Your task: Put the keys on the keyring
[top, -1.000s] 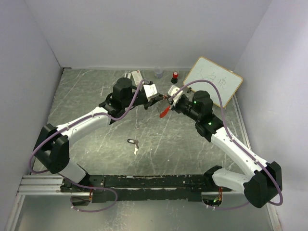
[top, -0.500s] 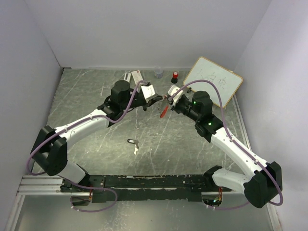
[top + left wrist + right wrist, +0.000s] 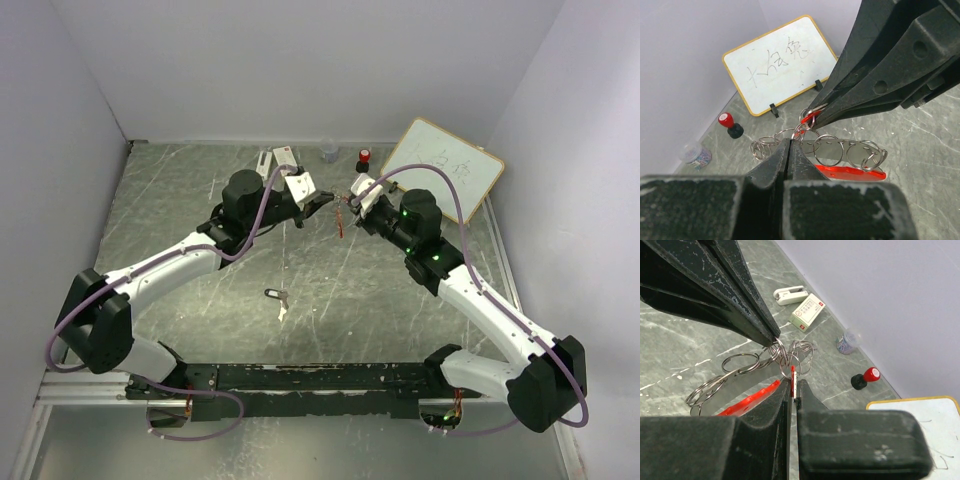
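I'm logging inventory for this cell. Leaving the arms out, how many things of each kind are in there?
keys: 2 (red-headed key, black-headed key)
keyring: 1
whiteboard: 1
stamp: 1
jar: 1
box: 1
stapler: 1
white scrap: 1
Total: 9

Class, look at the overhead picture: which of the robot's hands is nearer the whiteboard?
Right. The right hand sits left of the whiteboard in the overhead view; the left hand faces it from the far side, farther from the board.
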Controlling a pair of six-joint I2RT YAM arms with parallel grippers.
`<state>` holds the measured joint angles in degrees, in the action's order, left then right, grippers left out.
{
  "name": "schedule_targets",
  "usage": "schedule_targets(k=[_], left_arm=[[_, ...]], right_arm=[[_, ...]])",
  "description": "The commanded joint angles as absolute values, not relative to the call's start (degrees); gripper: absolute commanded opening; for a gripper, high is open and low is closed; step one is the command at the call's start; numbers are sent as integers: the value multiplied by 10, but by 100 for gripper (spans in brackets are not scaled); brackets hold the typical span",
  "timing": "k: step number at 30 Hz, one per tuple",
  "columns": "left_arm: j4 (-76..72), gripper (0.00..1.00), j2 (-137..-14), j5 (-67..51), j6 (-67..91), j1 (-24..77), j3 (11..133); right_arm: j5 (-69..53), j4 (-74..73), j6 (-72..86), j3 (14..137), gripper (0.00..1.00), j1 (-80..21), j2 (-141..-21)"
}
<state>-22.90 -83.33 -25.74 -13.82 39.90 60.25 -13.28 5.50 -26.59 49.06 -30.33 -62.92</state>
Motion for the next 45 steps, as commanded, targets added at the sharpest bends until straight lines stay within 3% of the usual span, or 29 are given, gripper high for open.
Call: schedule_targets(k=[1, 26, 27, 30, 33, 45], left_arm=[[-266, 7, -810, -241, -129, 394, 598], [-302, 7, -795, -250, -93, 372, 577], [-285, 8, -796, -231, -92, 372, 583], [-245, 38, -796, -159, -90, 370, 597], [-250, 53, -782, -99, -82, 365, 580], [-235, 55, -745, -51, -66, 356, 541]], right_arm=[[-119, 65, -258, 482, 0, -303, -622], [-110, 68, -256, 484, 0, -303, -634], [-108, 66, -256, 487, 0, -303, -634], [-108, 54, -256, 498, 0, -303, -634], [-111, 29, -257, 521, 0, -303, -642], [-73, -123, -247, 618, 0, -320, -720]])
